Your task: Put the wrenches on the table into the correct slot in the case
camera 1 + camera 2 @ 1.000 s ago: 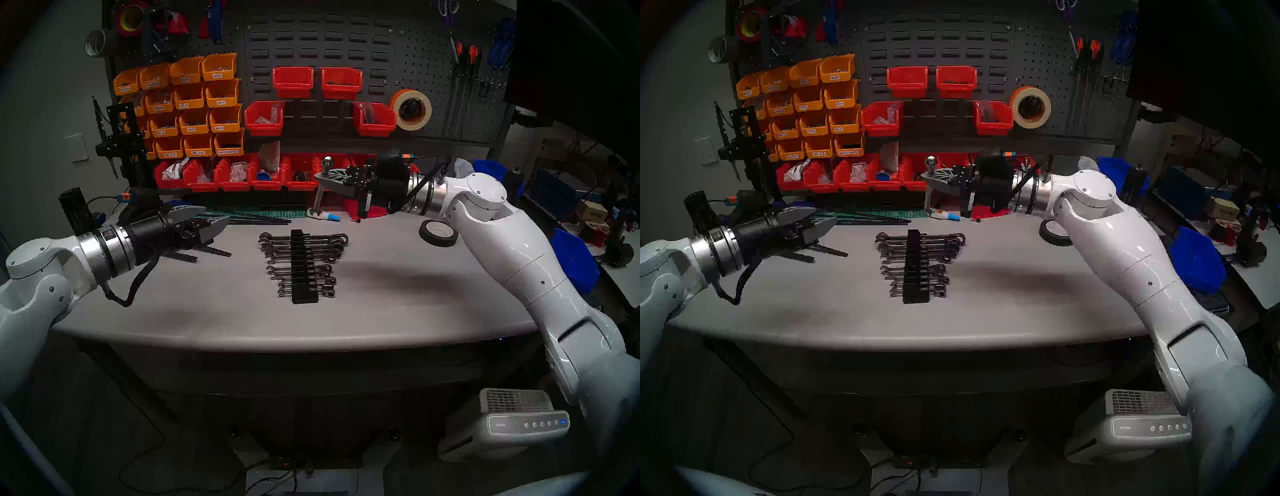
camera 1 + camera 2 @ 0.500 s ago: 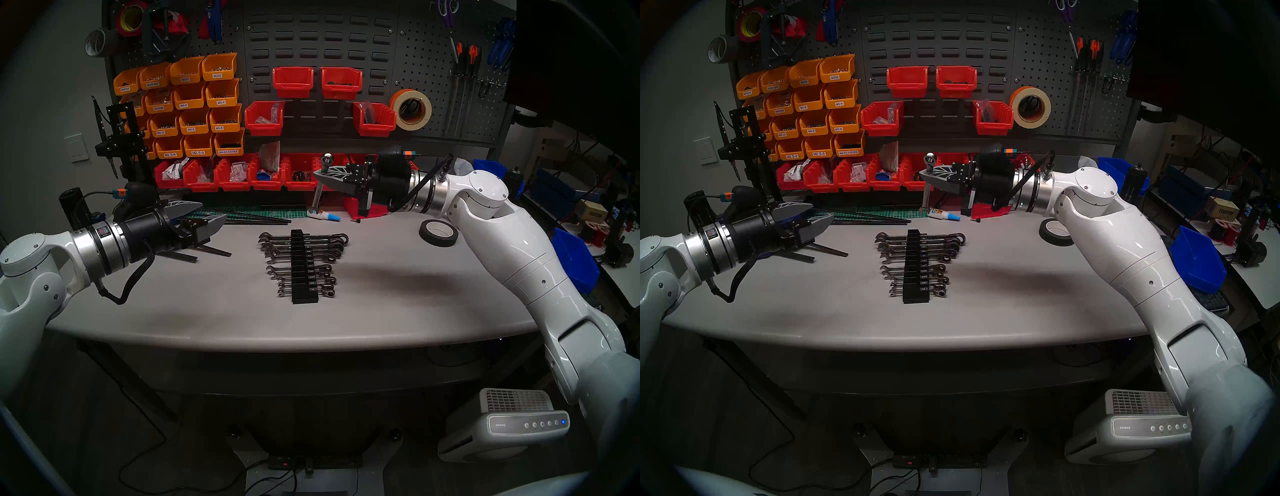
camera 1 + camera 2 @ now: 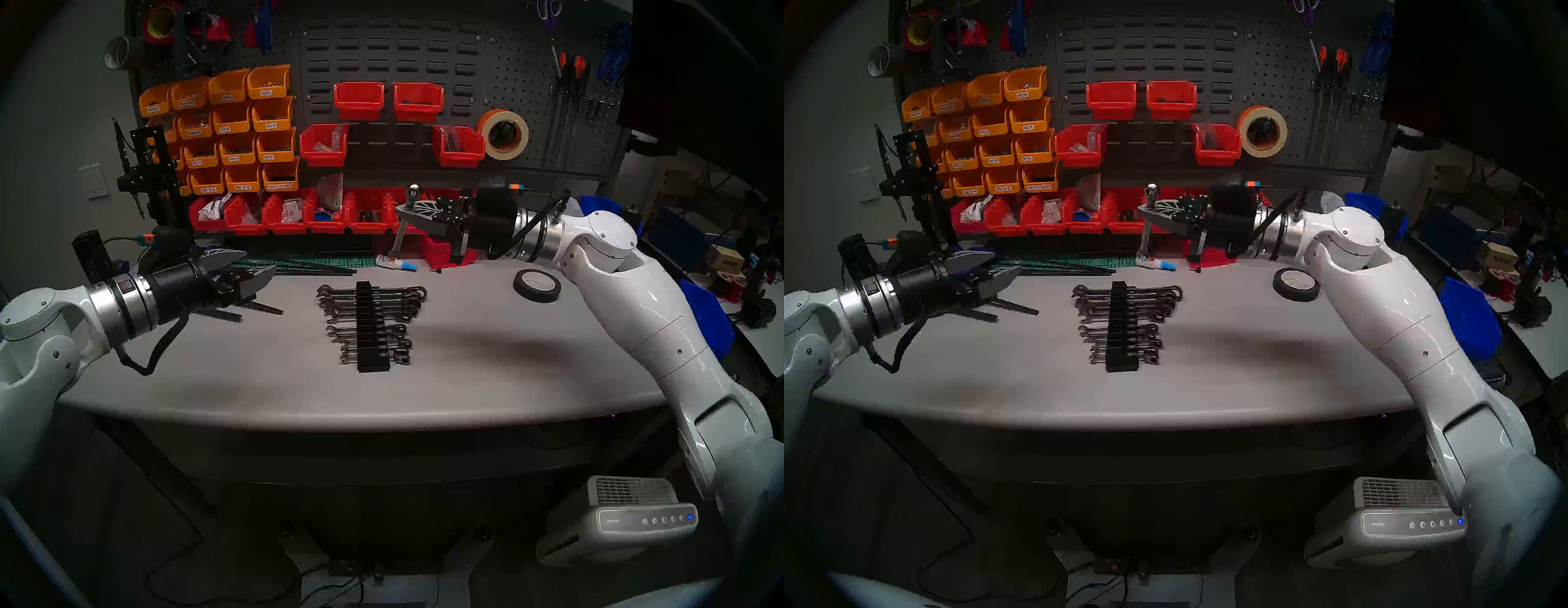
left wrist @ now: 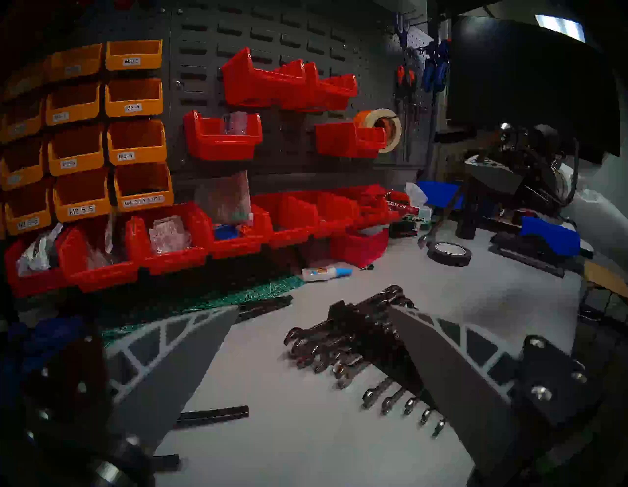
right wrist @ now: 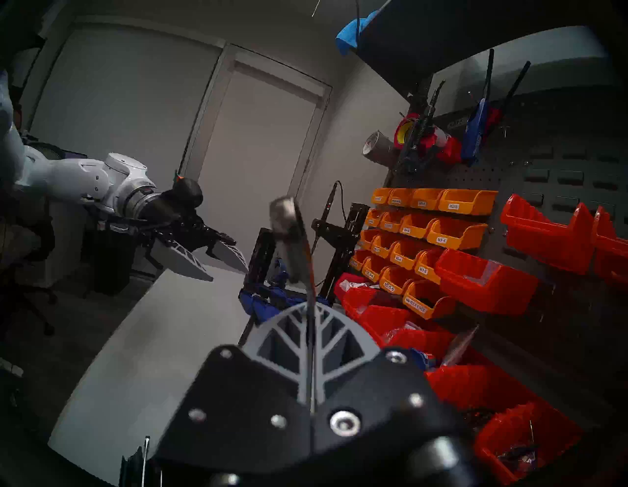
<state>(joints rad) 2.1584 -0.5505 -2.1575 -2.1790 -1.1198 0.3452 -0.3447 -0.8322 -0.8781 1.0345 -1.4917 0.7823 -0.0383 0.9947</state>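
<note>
Above my grey table (image 3: 254,382), orange wall bins (image 3: 237,127) carry labels such as "M2.5-5" and "M3-6" and hold small hardware, while the red bins (image 3: 297,212) below them hold bagged parts. The black case (image 3: 372,331) lies mid-table with chrome wrenches across its grooves and one slot (image 3: 368,322) near the middle bare. My right gripper (image 3: 406,210) is clamped on the wrench (image 3: 401,237), held nearly upright by the red bins; my left gripper (image 3: 250,271) hangs parted and empty.

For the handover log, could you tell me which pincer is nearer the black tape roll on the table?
Right. The right pincer, shut on a wrench, hangs up-left of the tape roll; the left pincer sits open far across the table.
</note>
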